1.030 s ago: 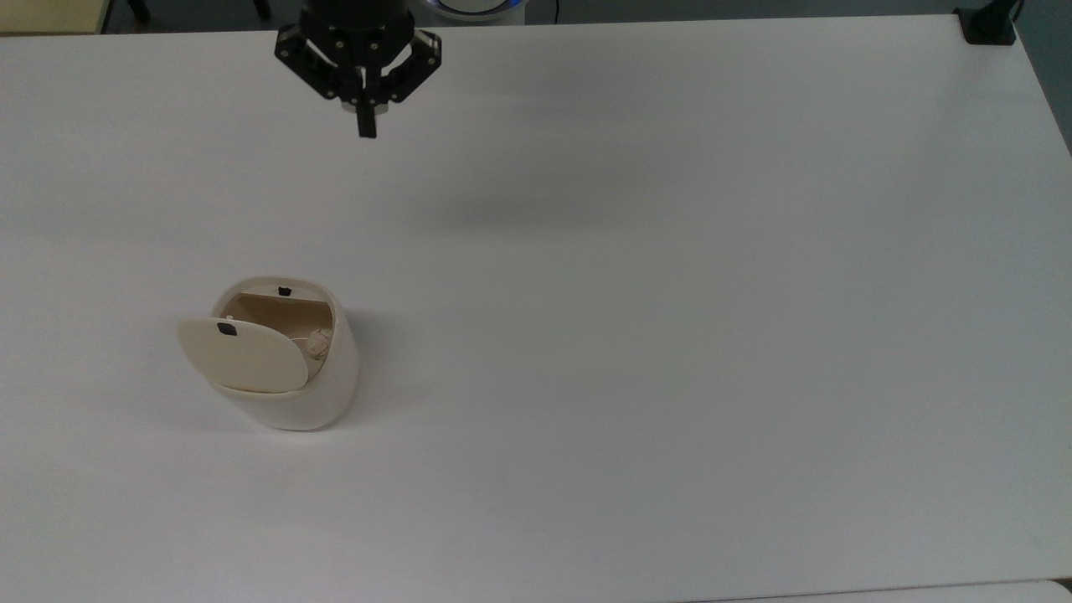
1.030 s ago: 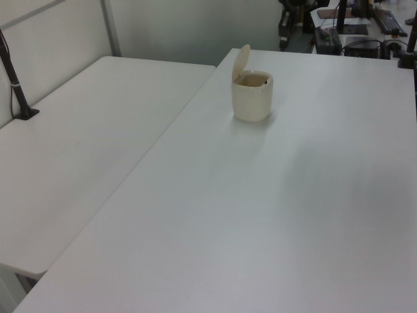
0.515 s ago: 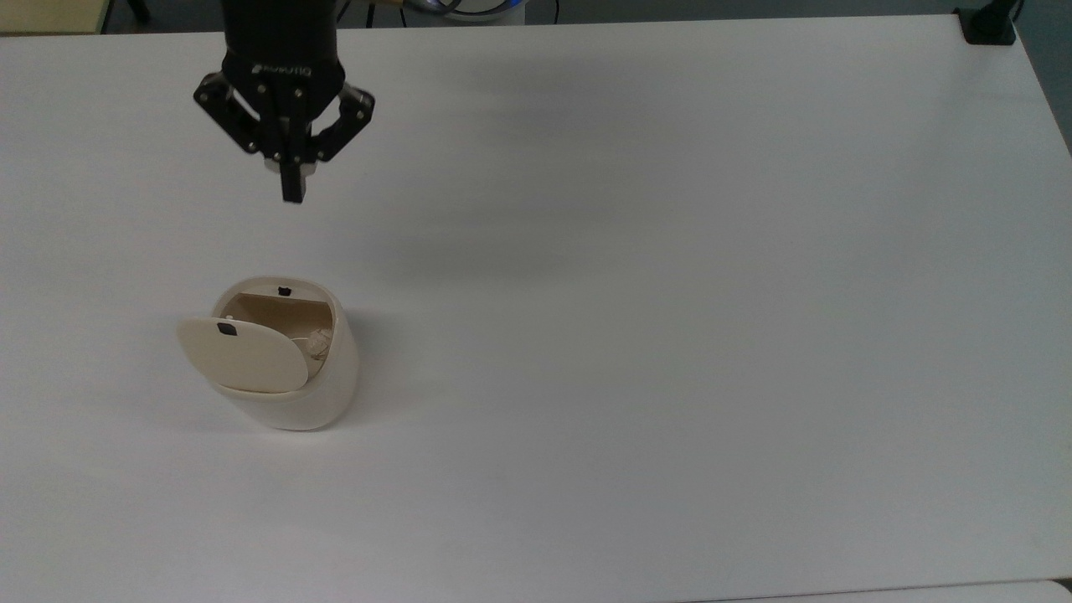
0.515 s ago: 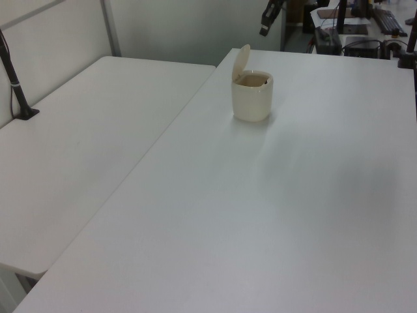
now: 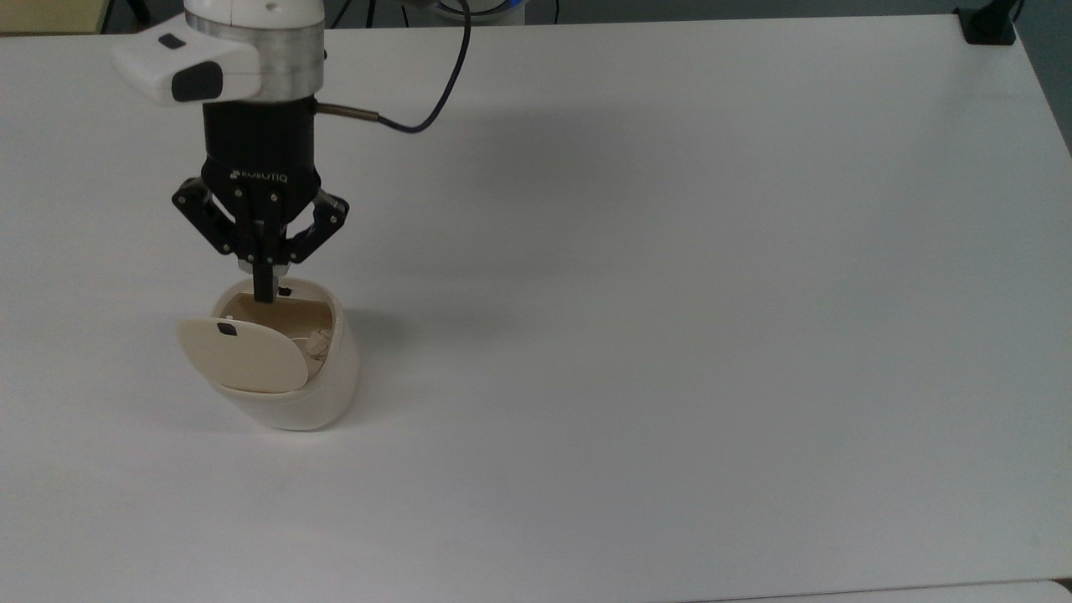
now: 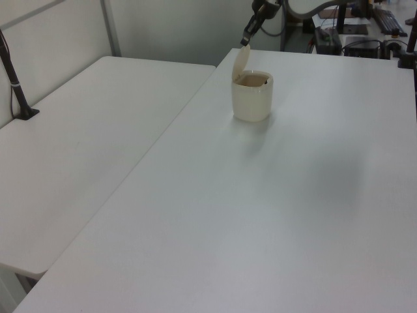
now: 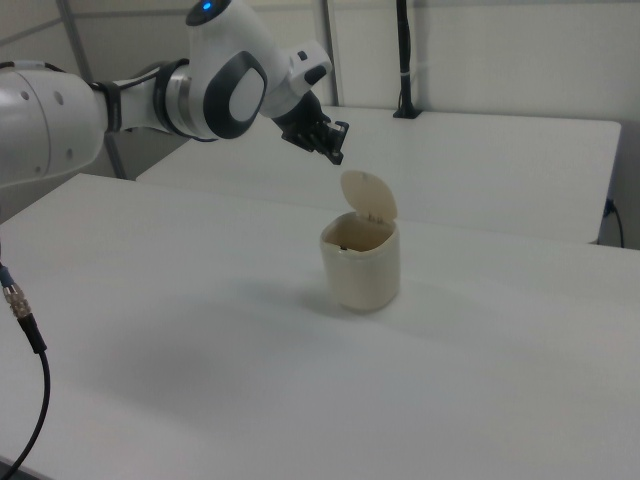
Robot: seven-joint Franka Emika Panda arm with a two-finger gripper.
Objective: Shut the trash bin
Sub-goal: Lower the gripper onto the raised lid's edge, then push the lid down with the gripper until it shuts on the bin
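End effector (image 5: 265, 293) (fingers pinched together) hangs just above the open trash bin (image 5: 289, 368).

One word is readable: "ROBOTIQ", in small white letters across the black body of my end effector (image 5: 264, 289), seen in the top view. I find no other legible text.

Trash bin (image 5: 314, 394) smooth cream plastic w/ slight sheen; table (image 5: 670, 293) matt white, smooth.
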